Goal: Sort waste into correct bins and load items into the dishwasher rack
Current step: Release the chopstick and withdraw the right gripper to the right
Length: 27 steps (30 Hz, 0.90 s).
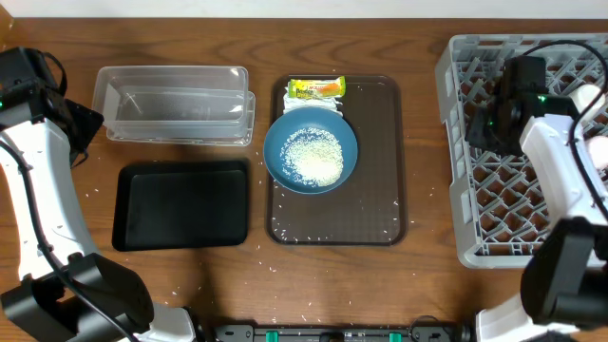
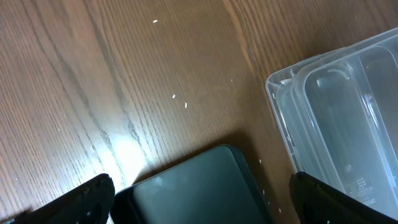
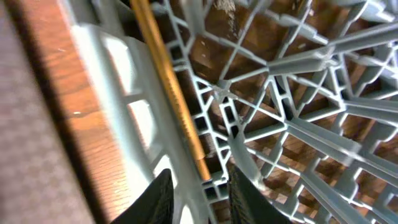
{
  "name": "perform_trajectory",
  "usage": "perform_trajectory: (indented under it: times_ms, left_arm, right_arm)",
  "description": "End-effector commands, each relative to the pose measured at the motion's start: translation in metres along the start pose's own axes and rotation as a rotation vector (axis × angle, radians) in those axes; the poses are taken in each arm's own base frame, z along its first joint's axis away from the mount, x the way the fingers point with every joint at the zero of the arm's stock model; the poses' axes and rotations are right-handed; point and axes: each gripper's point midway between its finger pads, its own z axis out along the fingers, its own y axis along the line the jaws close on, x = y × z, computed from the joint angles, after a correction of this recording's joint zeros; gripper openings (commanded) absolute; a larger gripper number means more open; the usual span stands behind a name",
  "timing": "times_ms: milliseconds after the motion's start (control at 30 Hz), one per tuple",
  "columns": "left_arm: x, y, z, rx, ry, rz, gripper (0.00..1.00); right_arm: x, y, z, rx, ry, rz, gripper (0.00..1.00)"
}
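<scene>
The dark-blue bowl [image 1: 311,152], with white rice [image 1: 314,157] in it, sits on the brown serving tray. The yellow-green wrapper [image 1: 316,89] lies behind it. The clear tub [image 1: 176,104] [image 2: 342,112] and the black tray [image 1: 180,204] [image 2: 199,186] are at the left. My left gripper [image 1: 84,125] [image 2: 202,205] is open and empty above the black tray's corner. My right gripper [image 1: 483,128] [image 3: 199,180] is over the left edge of the dishwasher rack [image 1: 522,190] [image 3: 292,124]. Its fingers are apart around a wooden chopstick [image 3: 168,93] lying along the rack wall. The napkin is under the wrapper.
The brown serving tray [image 1: 380,190] lies mid-table. Loose rice grains [image 2: 185,104] are scattered on the wood and on the serving tray. Pale and pinkish rounded items [image 1: 597,142] show at the rack's right edge, partly hidden by the right arm.
</scene>
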Motion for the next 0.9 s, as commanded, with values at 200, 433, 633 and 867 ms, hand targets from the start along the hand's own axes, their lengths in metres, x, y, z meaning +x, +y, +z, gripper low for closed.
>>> perform_trajectory:
  times_ms: [200, 433, 633, 867]
  left_arm:
    - [-0.003, 0.001, 0.000, -0.007, -0.007, -0.008, 0.93]
    - [-0.003, 0.001, 0.000, -0.007, -0.007, -0.008, 0.93]
    - [-0.003, 0.001, 0.000, -0.007, -0.007, -0.008, 0.93]
    - [-0.003, 0.001, 0.000, -0.007, -0.007, -0.008, 0.93]
  right_arm:
    - [-0.037, -0.013, -0.108, -0.021, -0.334, 0.045, 0.99]
    - [-0.043, -0.071, -0.112, 0.148, -0.363, 0.174, 0.99]
    - [-0.034, -0.112, -0.102, 0.186, -0.324, 0.423, 0.99]
    - [-0.028, -0.125, -0.101, 0.216, -0.303, 0.448, 0.99]
